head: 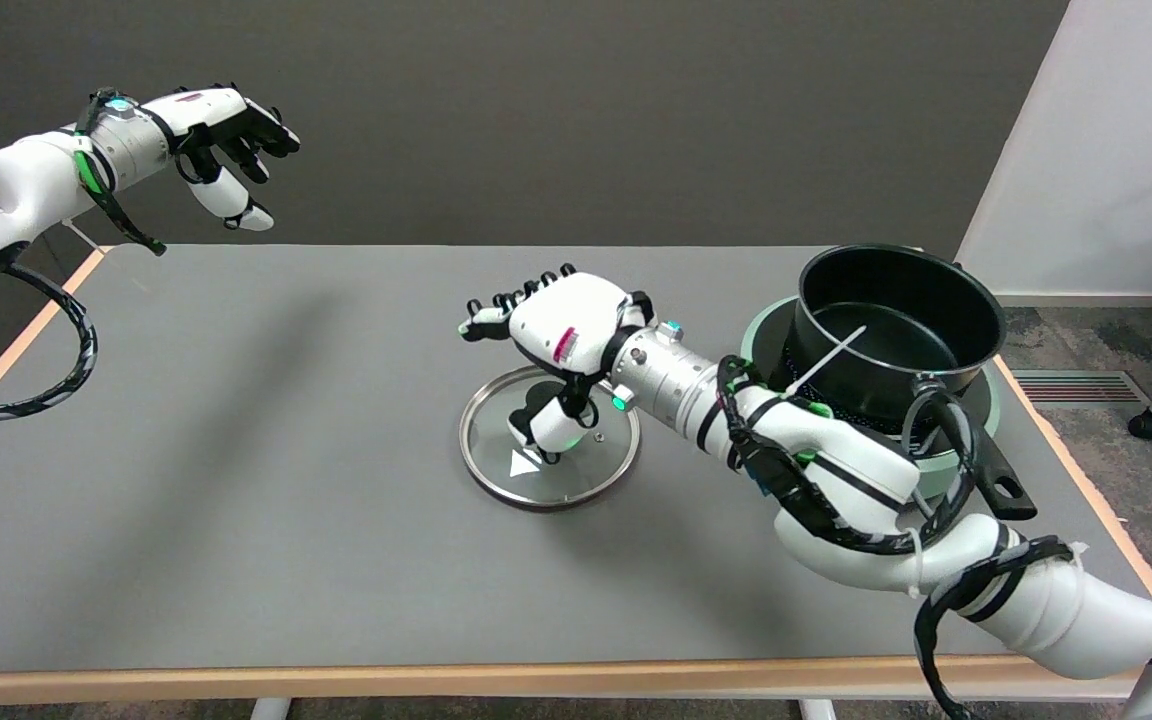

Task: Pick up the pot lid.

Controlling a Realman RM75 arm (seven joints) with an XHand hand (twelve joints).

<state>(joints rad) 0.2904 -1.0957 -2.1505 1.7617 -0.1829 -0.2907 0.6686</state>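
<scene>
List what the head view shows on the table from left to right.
Idle left hand above the far left corner → glass lid with the right hand over it → black pot on its green base.

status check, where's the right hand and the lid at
Right hand over the round glass pot lid, thumb down by its knob; grip not confirmed. Lid flat on grey table. Black pot off to the side, nothing blocking.

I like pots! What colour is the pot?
Black, inside and out: the pot shows best in the head view.
</scene>
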